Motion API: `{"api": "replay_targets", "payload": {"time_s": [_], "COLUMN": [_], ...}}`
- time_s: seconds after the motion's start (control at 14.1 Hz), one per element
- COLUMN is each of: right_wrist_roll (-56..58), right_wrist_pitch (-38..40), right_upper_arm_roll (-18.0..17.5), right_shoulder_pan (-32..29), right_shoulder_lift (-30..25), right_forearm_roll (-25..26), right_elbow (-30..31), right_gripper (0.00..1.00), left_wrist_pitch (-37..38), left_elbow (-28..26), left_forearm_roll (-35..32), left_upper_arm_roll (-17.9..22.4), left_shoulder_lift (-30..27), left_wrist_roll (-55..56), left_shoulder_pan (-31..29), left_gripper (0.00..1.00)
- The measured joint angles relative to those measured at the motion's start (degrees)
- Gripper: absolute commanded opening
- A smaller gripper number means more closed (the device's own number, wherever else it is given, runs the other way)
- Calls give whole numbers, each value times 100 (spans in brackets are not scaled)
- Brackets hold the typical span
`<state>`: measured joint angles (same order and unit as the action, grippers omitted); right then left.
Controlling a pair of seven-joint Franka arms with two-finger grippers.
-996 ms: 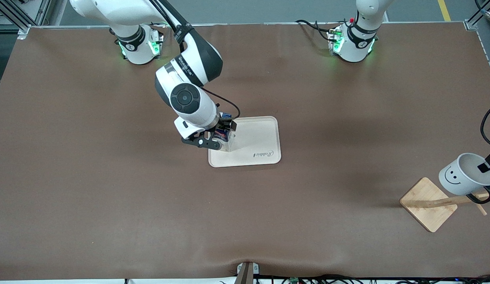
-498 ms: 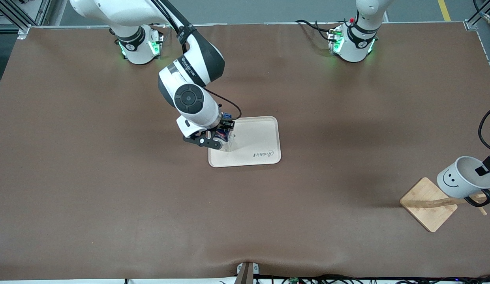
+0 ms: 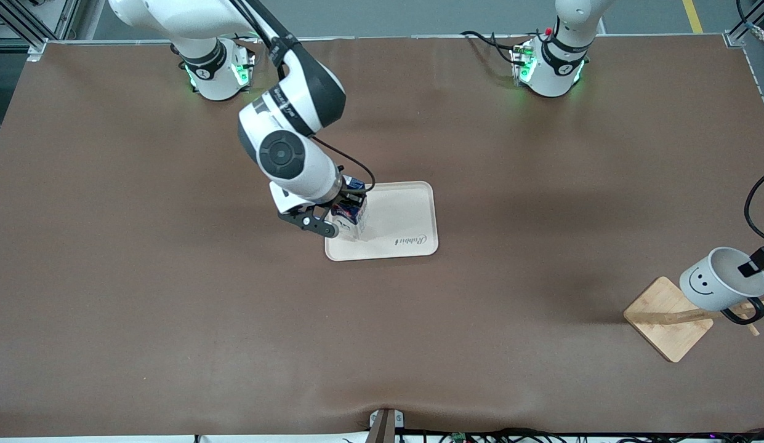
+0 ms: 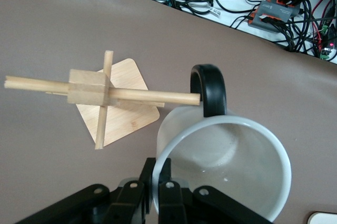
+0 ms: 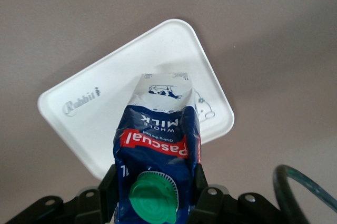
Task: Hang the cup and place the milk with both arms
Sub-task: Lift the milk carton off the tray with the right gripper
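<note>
The white cup (image 3: 714, 280) with a smiley face hangs tilted over the wooden rack (image 3: 668, 317) at the left arm's end of the table. My left gripper (image 3: 754, 263) is shut on its rim (image 4: 158, 168). The cup's black handle (image 4: 208, 89) meets the tip of a rack peg (image 4: 142, 96); whether the peg passes through the loop I cannot tell. The milk (image 3: 352, 212), a blue and white carton with a green cap (image 5: 154, 197), is upright over the white tray (image 3: 406, 215), at the corner toward the right arm's base. My right gripper (image 5: 155, 182) is shut on its sides.
The rack has a square wooden base (image 4: 118, 105) and crossed pegs. Cables and small electronics (image 4: 274, 8) lie off the table's edge near the rack. Brown table surface (image 3: 172, 307) spreads around the tray.
The right gripper's fingers have closed onto the milk, and the wrist has shifted slightly. The left gripper has brought the cup lower, its handle closer onto the peg.
</note>
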<state>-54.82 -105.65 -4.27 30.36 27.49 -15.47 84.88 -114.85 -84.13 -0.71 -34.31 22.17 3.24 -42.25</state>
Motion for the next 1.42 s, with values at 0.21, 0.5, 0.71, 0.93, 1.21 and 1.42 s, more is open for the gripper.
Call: {"api": "replay_targets", "payload": {"time_s": [0.21,0.5,0.71,0.93,1.21,1.42], "right_wrist_roll": [-2,16,935,1949,3295,4097], "right_wrist_pitch": [924,1811,2350,2527,2120,1542], "right_upper_arm_roll": [30,62,360,852,1149,1205], "right_shoulder_pan": [-569,-1236,-1352,-1385,-1654,-1812], "right_shoulder_lift": [-7,-9,-70,-371,-1046,-1553], "right_forearm_roll": [-523,-918,-567,-200,395,759], "right_elbow": [-594,-1016,-1090,-853,156,1277], "right_gripper": [0,0,0,0,0,0], "left_wrist_pitch": [-8,-28,-69,-69,-69,-69], "left_elbow": [-4,-174,-216,-226,-237,-268], "left_forearm_roll": [0,2,15,15,16,16], "left_upper_arm_roll": [2,5,12,13,15,17], "left_shoulder_lift": [36,58,67,71,74,94], "left_wrist_roll": [0,9,14,14,1,-14], "left_shoulder_pan": [-20,-35,-100,-141,-159,-215], "left_gripper": [0,0,0,0,0,100]}}
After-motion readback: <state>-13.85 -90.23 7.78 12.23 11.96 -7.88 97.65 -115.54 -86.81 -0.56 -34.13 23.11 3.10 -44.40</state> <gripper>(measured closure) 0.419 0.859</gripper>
